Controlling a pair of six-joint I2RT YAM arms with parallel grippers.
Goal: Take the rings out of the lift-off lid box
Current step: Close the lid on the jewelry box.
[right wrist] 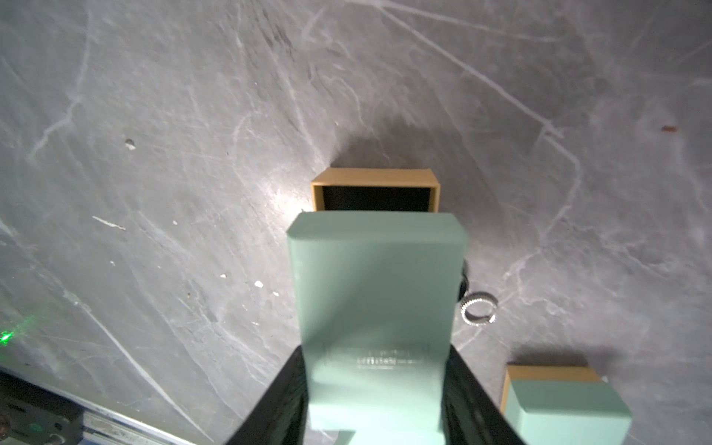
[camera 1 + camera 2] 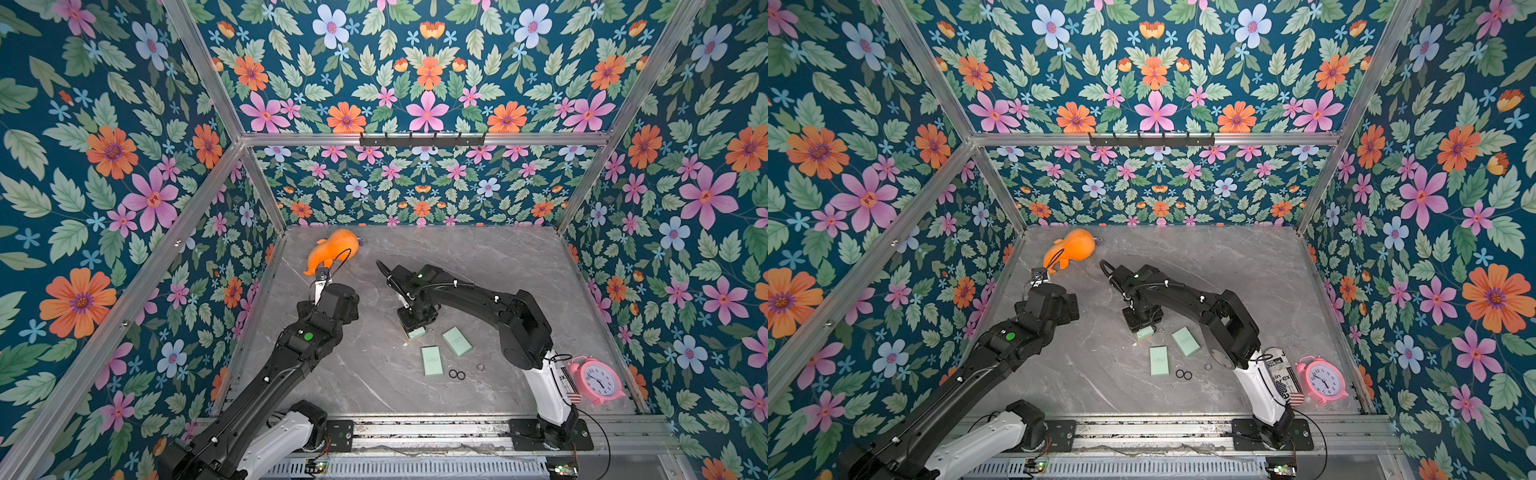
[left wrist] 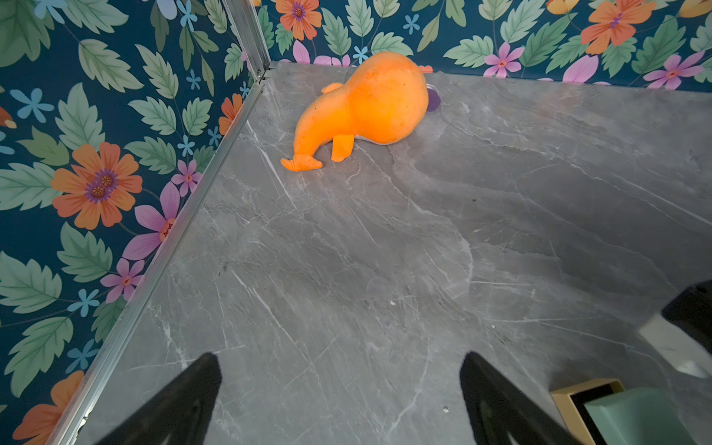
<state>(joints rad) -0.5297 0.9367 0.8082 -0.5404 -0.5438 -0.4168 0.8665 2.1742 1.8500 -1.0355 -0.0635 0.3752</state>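
Right jaws: clamped on the mint-green lid (image 1: 375, 277), which I hold above its tan base (image 1: 375, 181). The base's dark inside shows, but I cannot tell whether a ring lies in it.
Left jaws: wide apart and empty, hanging over bare desk (image 3: 346, 250) near the orange plush toy (image 3: 366, 104).
Rings: a silvery ring (image 1: 477, 308) lies on the desk just beside the lid. Two black rings (image 2: 457, 374) touch each other near a mint box (image 2: 432, 360), with another silvery ring (image 2: 481, 367) close by.
Risk: if I set the lid down carelessly, its edge could knock the nearest ring and send it rolling. The light base may slide if the lid's rim catches it.
Room: a second mint box (image 2: 456, 340) sits close under my right forearm — tight there. The far desk is open, and the pink alarm clock (image 2: 596, 380) stands well apart.
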